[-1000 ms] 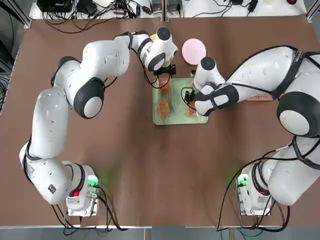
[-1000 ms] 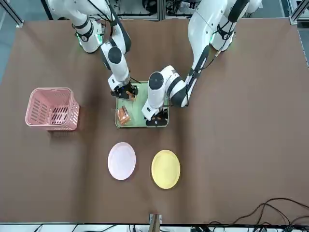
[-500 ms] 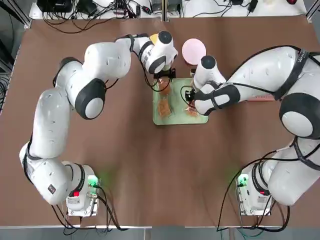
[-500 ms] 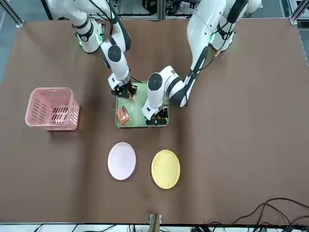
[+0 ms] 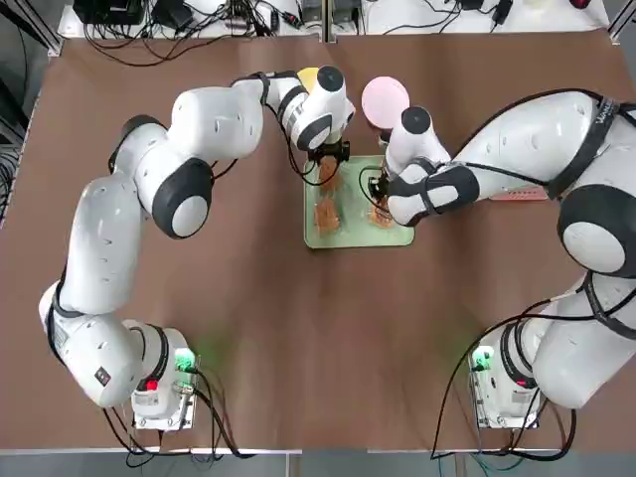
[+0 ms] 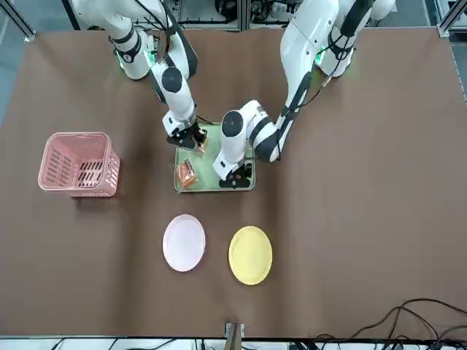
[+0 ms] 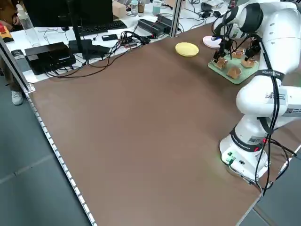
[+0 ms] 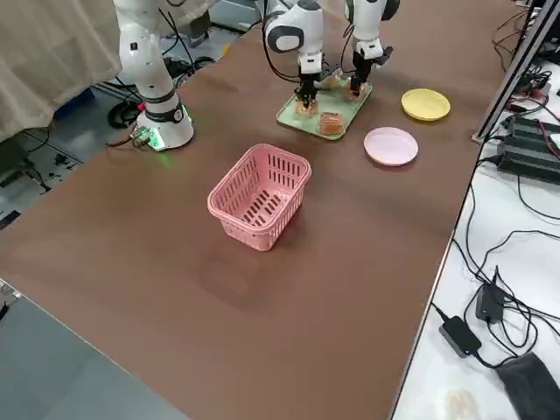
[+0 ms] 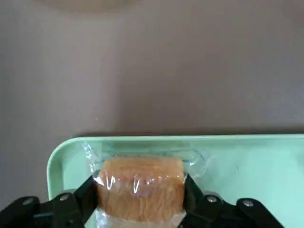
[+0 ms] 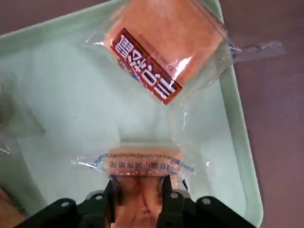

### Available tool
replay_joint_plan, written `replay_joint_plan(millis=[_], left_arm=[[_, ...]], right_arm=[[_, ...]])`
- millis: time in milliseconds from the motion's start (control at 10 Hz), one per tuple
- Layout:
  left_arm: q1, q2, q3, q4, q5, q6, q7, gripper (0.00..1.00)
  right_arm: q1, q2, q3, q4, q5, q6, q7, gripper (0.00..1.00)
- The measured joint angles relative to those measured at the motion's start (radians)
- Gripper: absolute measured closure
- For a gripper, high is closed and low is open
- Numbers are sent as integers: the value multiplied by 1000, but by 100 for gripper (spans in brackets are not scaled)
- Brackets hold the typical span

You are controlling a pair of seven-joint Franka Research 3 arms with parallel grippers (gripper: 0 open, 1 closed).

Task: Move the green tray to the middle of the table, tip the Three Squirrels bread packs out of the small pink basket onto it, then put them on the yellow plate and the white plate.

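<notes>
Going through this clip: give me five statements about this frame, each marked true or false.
1. The pink basket holds two bread packs. False: it is empty.
2. The yellow plate and the white plate bear no packs. True.
3. The left gripper is over the yellow plate. False: it is at the green tray.
4. The right gripper has a pack between its fingers. True.
5. The basket stands on the tray. False: it stands on the table.

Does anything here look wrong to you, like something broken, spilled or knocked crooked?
Nothing looks broken or spilled. The bread packs lie at mixed angles on the green tray, all within its rim, though one wrapper's end sticks out over the edge. The pink basket stands upright off to the side.
</notes>
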State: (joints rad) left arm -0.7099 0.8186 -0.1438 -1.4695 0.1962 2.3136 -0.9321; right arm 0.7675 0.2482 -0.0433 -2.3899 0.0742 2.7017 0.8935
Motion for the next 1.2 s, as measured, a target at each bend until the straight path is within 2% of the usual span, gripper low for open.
replay_joint_plan(millis=[100, 300, 400, 500, 700, 900, 1200], left_arm=[[2, -2, 1, 3, 0, 0, 5, 31], [20, -27, 11, 18, 0, -27, 40, 41], [35, -53, 16, 26, 1, -55, 65, 41], [51, -83, 23, 28, 2, -74, 91, 41], [85, -125, 39, 29, 2, -82, 140, 41], [111, -134, 69, 43, 3, -82, 210, 41], [115, -124, 120, 58, 3, -79, 273, 41]], right_arm=[[-2, -9, -5, 3, 0, 3, 0, 63], [-24, -39, -11, 23, -1, -16, -1, 63], [-43, -59, -12, 44, -1, -46, -2, 63], [-64, -75, -14, 79, -3, -96, -3, 63], [-106, -90, -15, 213, -5, -273, -21, 67], [-146, -90, -16, 347, -5, -399, -42, 67], [-152, -83, -15, 371, -6, -426, -43, 67]])
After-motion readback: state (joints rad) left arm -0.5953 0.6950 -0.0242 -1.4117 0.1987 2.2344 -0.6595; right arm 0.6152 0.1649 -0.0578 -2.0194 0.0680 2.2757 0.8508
